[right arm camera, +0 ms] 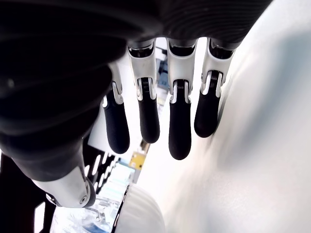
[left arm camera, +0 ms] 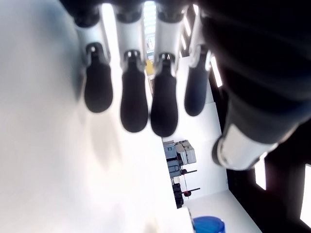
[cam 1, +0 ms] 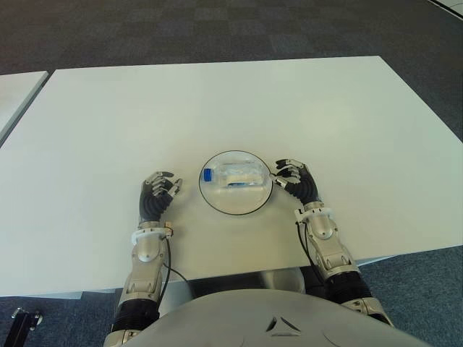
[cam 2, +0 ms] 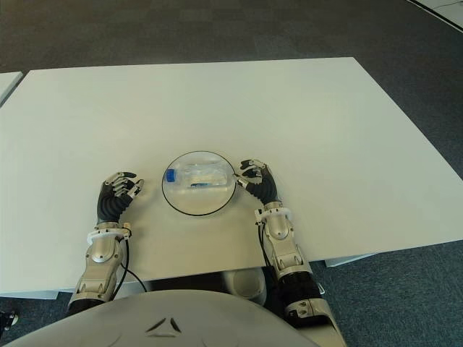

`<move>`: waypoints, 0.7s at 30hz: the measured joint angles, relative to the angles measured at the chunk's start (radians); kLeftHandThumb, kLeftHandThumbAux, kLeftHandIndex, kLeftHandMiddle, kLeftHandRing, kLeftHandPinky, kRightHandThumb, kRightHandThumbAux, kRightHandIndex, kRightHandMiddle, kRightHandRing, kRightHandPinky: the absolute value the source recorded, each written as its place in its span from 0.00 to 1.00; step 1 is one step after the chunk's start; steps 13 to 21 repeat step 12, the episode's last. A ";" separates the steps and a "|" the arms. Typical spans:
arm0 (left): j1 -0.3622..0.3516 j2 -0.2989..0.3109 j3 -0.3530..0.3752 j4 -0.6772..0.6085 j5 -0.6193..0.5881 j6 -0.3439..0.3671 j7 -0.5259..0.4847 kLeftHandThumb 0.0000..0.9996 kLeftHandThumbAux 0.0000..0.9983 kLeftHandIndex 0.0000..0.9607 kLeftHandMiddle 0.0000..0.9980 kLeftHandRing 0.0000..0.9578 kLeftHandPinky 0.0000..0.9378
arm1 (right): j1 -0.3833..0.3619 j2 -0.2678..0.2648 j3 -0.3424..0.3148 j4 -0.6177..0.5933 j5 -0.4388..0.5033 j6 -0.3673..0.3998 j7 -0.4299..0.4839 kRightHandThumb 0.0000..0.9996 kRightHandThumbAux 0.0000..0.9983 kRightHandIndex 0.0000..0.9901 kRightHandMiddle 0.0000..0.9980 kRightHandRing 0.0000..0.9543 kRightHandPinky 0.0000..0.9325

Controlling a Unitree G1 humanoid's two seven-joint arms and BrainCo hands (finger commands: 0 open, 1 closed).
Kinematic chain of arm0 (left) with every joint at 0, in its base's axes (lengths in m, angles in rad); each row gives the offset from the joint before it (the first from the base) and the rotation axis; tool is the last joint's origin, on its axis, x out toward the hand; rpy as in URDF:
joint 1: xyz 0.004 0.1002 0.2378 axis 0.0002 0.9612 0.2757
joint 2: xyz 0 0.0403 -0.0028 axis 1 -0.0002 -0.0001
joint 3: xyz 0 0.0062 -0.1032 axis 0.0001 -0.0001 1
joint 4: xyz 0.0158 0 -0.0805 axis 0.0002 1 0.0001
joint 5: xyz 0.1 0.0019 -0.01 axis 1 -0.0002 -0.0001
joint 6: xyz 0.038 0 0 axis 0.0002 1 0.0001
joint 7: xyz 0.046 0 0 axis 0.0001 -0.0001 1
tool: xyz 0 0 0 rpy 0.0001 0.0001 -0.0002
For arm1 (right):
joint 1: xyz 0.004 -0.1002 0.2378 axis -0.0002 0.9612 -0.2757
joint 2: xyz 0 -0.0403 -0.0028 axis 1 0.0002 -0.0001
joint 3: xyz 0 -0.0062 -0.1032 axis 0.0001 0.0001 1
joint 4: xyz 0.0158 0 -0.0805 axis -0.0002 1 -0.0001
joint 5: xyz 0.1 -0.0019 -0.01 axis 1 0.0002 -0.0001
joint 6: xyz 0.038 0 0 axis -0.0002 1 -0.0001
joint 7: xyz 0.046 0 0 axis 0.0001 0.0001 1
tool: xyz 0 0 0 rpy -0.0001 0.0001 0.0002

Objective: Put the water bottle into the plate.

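a wide white counter (cam 1: 217, 101) fills most of the frame, with dark carpet (cam 1: 217, 29) along the top edge. left of centre, the left hand (cam 1: 158, 194) shows on the counter just beside the plate's left rim, apart from it; its wrist view shows four dark fingers (left arm camera: 133, 99) extended side by side, relaxed, holding nothing. at the centre sits a round white plate (cam 1: 235, 204) with a thin dark rim. the water bottle (cam 1: 237, 175) lies on its side inside the plate, in its upper half, a clear body with a blue cap (cam 1: 207, 175) pointing toward the left of the frame. right of centre, the right hand (cam 1: 295, 181) shows at the plate's right rim, fingertips close to the edge; its wrist view shows the fingers (right arm camera: 180, 131) loosely extended, apart from one another, gripping nothing. the robot's grey torso (cam 1: 253, 322) crosses the bottom edge.
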 measured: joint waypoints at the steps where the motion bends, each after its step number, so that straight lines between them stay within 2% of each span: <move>1: 0.000 0.000 0.000 0.000 0.000 0.000 0.000 0.70 0.72 0.45 0.64 0.66 0.66 | 0.000 0.002 -0.002 0.003 -0.001 -0.005 -0.009 0.70 0.73 0.44 0.62 0.66 0.72; 12: 0.000 0.001 0.003 0.001 0.000 -0.006 0.000 0.70 0.72 0.45 0.64 0.66 0.66 | 0.004 0.023 -0.017 0.023 0.011 -0.038 -0.046 0.70 0.73 0.44 0.69 0.73 0.76; 21: 0.000 0.001 0.003 0.001 0.000 -0.006 0.000 0.70 0.72 0.45 0.64 0.66 0.66 | 0.004 0.023 -0.017 0.023 0.011 -0.038 -0.046 0.70 0.73 0.44 0.69 0.73 0.76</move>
